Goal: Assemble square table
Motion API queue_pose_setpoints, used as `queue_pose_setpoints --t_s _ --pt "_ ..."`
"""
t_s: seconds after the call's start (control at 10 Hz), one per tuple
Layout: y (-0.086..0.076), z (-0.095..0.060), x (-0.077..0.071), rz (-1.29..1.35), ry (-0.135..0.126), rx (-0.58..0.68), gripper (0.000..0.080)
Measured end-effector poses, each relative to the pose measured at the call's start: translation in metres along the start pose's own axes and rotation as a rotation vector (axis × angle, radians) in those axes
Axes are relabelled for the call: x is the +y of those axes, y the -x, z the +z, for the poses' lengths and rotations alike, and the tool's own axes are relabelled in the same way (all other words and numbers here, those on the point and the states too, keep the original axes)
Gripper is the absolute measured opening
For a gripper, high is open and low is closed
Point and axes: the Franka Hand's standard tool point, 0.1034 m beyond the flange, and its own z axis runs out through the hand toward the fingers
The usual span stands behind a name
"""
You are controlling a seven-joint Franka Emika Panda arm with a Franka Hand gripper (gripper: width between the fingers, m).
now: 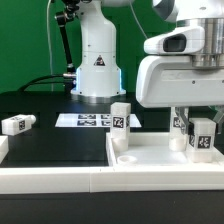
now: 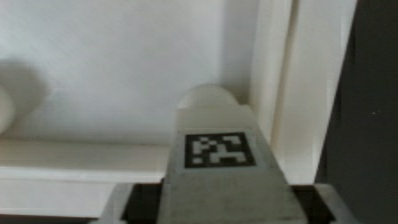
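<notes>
Farther back, marker board [image 1: 88, 120]; perhaps obstructive

I work in a robotics lab: a green backdrop screen [image 1: 30, 45] hangs behind my white arm base [image 1: 97, 70], a matte black tabletop [image 1: 60, 135] carries a flat white marker board [image 1: 92, 120] of printed tags, and black cables [image 1: 45, 82] trail across the bench.

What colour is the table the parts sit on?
Black table, clearest in the exterior view.
</notes>
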Motion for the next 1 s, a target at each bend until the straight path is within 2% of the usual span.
queue_pose_setpoints --t_s 0.3,0.5,1.0 --pt "0.0 0.0 0.0 0.034 0.0 0.0 0.0288" --pt "0.001 0.0 0.001 0.278 -0.008 0.0 0.0288" --pt "0.003 0.0 0.012 0.631 0.014 -0.003 0.0303"
